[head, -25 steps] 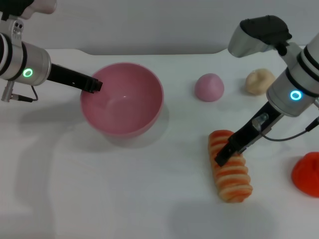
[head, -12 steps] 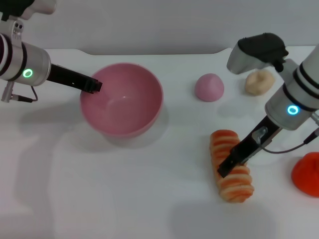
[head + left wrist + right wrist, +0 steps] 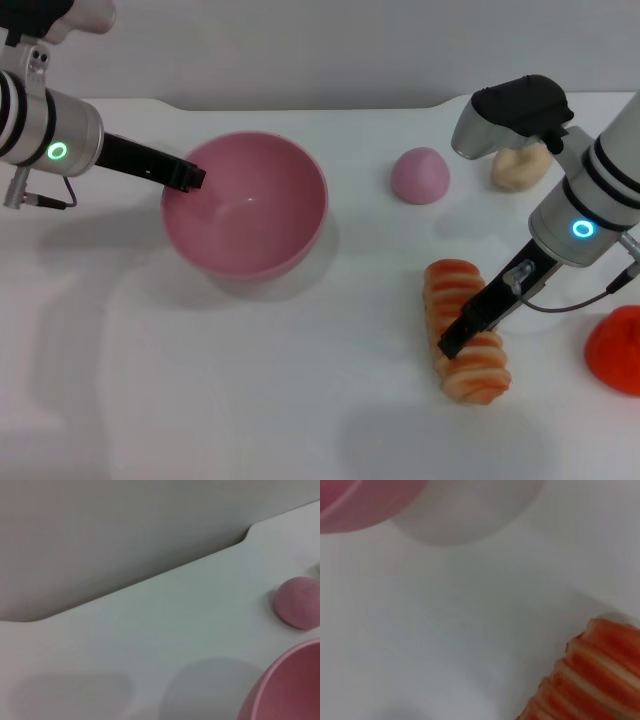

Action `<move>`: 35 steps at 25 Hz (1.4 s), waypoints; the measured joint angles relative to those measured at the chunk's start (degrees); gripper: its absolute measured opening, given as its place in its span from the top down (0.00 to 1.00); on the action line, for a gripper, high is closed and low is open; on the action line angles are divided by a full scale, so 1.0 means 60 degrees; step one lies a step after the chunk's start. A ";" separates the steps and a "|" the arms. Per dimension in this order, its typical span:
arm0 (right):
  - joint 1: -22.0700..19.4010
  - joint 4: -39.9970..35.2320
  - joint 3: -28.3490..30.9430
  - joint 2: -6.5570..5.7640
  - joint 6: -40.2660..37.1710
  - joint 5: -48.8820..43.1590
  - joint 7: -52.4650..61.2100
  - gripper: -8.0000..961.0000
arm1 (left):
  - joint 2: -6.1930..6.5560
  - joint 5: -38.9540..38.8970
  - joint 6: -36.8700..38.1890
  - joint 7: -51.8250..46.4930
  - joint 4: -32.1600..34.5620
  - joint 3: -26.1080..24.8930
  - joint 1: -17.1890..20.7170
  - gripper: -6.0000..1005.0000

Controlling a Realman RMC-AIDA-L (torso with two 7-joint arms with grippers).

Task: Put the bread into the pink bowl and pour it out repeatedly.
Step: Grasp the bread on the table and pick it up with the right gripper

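The pink bowl (image 3: 250, 205) is held up over the back left of the white table; its rim also shows in the left wrist view (image 3: 292, 690) and the right wrist view (image 3: 355, 505). My left gripper (image 3: 188, 175) is shut on the bowl's left rim. The bread (image 3: 472, 375), orange-and-cream striped, lies flat on the table at the front right and shows in the right wrist view (image 3: 600, 675). My right gripper (image 3: 452, 342) is low over the middle of the bread, its dark finger lying across the loaf; it looks open, and the bread rests on the table.
A small solid pink dome (image 3: 419, 175) and a beige knotted bun (image 3: 518, 165) sit behind the bread. A red object (image 3: 615, 350) is at the right edge. The table's back edge runs behind the bowl.
My right gripper has slid down and toward the front along the bread, which stays on the table. The left arm and bowl have shifted very slightly.
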 joint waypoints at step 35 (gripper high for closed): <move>-0.0039 -0.0051 -0.0504 -0.0037 -0.0519 0.0178 -0.0438 0.53 | -0.0003 -0.0011 -0.0020 0.0016 -0.0033 0.0117 0.0017 0.95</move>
